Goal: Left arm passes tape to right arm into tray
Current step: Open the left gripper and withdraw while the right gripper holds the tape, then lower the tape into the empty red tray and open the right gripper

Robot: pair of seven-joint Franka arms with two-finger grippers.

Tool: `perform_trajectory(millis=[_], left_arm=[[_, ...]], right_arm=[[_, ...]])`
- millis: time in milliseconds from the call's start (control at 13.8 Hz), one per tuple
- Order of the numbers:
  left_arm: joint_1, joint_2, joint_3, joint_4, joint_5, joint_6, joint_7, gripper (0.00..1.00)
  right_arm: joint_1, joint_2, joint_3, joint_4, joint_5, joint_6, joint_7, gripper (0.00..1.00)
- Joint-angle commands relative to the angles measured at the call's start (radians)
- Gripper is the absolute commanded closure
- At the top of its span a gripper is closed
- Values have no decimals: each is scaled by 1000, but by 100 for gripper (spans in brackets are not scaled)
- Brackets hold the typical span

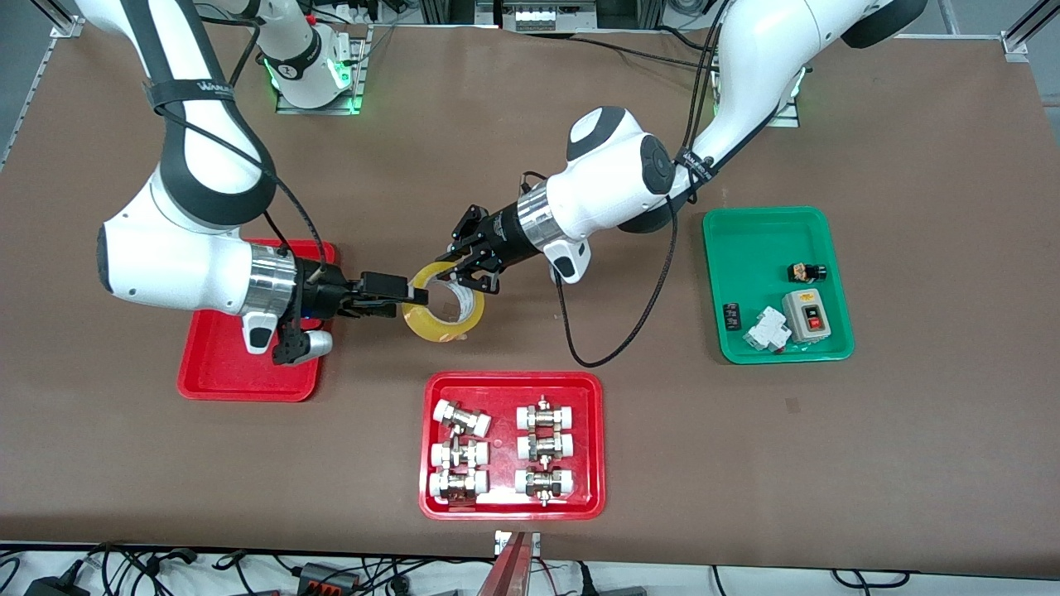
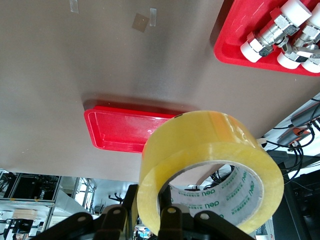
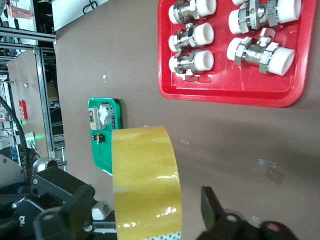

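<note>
I see two white arms with black joints, silver wrist rings, black cables and black grippers.

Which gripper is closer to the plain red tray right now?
Left. The right gripper is at the tape, farther from the plain red tray; the left gripper grips the tape's other side, toward the left arm's end.

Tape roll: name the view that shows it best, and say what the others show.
Left wrist view: the tape fills it, showing band and printed core. The front view shows it between both tools, up off the table; the right wrist view shows only its outer band.
</note>
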Motion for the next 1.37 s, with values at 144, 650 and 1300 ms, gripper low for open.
perform_trajectory(millis=[144,650,1300], left_arm=[[-13,7,4,33,-20,6,-4,97],[-26,-5,100,33,-3,4,-101,36],[126,-95,114,35,121,-124,-87,0]], right_arm=[[10,11,-6,21,7,17,-6,68],[1,11,-12,43,8,8,-12,100],[-217,21,-14,33,-6,-174,-188,100]])
